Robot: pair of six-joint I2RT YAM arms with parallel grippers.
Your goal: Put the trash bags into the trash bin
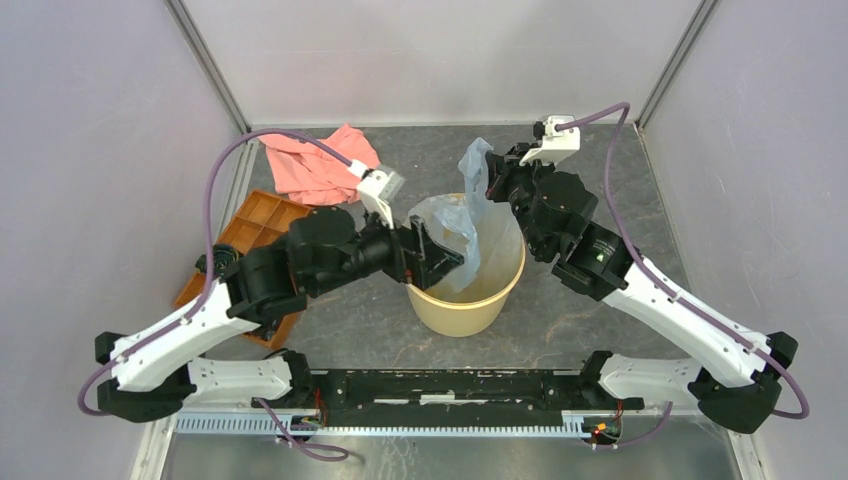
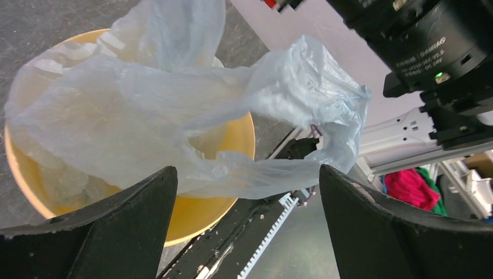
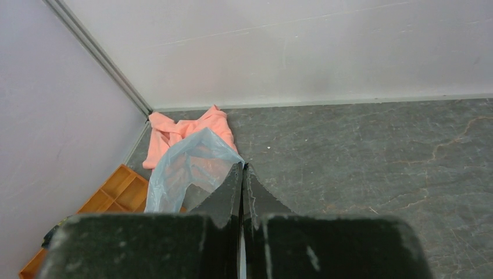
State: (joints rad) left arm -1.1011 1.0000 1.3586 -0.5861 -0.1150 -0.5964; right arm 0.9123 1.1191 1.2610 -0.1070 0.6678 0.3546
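Bagging step: right hand (image 3: 242,174) pinches the trash bag (image 2: 145,116) above the trash bin (image 1: 465,315); left hand (image 2: 247,177), spread, should next close on the film.

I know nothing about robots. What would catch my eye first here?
A filmy pale blue bag hangs into a yellow bucket mid-table, its top pinched in the right arm's shut tool. The left arm's tool gapes open toward the bag at the bucket's left rim. A pink cloth lies crumpled at the back left.
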